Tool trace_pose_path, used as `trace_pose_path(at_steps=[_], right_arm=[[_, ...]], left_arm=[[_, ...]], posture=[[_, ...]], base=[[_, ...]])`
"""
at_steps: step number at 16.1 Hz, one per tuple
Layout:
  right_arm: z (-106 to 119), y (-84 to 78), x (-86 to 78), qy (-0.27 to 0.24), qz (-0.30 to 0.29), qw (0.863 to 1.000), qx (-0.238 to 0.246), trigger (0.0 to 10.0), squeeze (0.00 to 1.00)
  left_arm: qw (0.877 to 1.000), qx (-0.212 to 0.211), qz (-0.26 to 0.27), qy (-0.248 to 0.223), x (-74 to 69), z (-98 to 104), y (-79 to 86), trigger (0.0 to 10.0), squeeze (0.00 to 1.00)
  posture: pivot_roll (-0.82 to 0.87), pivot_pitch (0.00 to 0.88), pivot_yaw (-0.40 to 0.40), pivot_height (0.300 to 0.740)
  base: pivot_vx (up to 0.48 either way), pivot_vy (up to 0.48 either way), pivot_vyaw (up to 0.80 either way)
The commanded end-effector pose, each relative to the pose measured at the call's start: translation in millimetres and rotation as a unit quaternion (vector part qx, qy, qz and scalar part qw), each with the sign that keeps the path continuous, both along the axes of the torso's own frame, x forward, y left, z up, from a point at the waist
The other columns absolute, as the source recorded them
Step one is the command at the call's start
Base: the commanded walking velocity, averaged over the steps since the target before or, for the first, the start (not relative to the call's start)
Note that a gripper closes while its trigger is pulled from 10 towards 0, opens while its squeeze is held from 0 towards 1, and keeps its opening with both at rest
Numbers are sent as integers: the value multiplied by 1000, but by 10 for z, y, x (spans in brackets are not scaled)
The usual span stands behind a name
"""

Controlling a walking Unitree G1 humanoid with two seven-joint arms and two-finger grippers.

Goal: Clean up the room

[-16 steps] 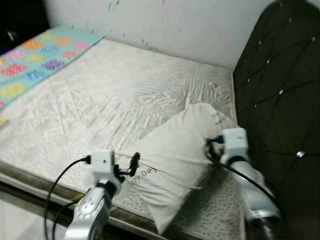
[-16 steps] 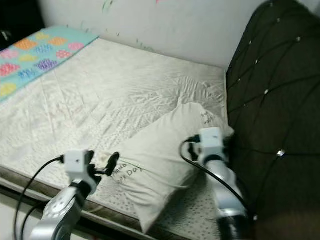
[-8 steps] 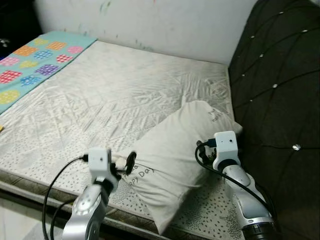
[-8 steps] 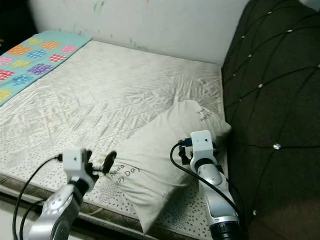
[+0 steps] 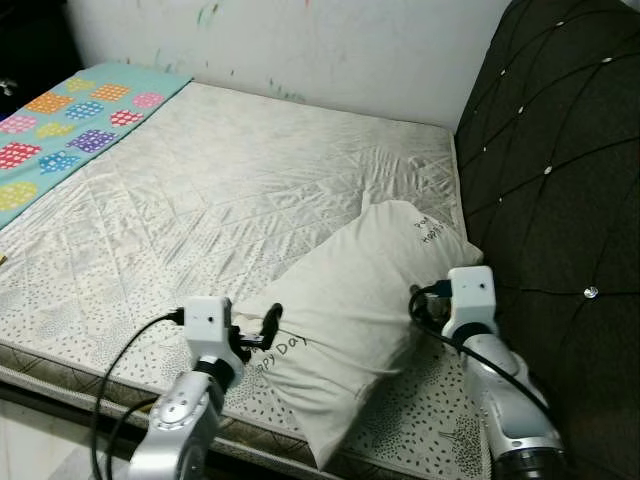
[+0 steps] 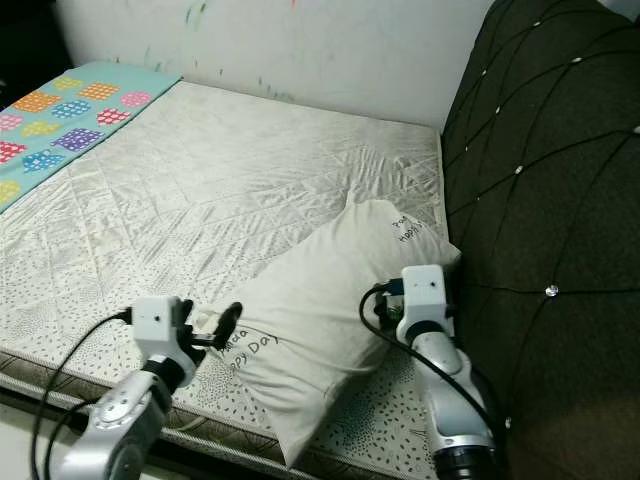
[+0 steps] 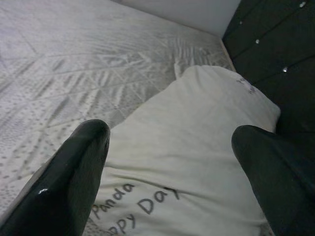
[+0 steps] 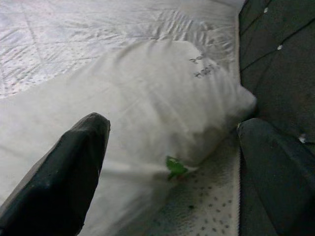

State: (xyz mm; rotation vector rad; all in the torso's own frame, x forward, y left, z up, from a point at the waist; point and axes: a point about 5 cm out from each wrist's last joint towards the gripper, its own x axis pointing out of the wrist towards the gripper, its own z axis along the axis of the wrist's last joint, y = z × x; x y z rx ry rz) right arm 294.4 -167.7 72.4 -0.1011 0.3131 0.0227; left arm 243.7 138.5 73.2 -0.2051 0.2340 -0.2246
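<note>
Left gripper and right gripper both spread wide, flanking white pillow on mattress; risk: fingers pinch loose cover only, pillow sags off near edge

Both silver arms reaching forward, near: left gripper low at left, right gripper at right, fingers parted wide.

The right gripper's own housing and cable partly hide its fingers in the head views. Small print near the pillow's headboard-side corner is unreadable. A green scrap beneath the pillow's edge is too blurred to identify.
</note>
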Motion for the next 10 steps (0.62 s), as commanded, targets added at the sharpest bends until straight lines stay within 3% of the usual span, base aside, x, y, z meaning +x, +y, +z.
trace_pose_path(at_steps=[1,3,6,10], right_arm=[[13,75,35,2,10,1000,-1,10000,0],[17,123,33,4,12,1000,-3,10000,0],[36,38,9,-11,-2,1000,-18,10000,0],[-4,-38,-17,-6,-16,1000,-23,10000,0]], left_arm=[[1000,3,0,6,-25,-6,23,10000,0],[1000,-3,-12,16,-46,-9,13,10000,0],[997,-18,-79,15,-131,13,-114,10000,0],[997,-8,-78,12,-137,20,-103,10000,0]], posture=[[-81,0,-57,740],[-70,0,-52,740],[-78,0,-54,740],[-78,0,-50,740]], base=[[0,0,0],[0,0,0],[0,0,0],[0,0,0]])
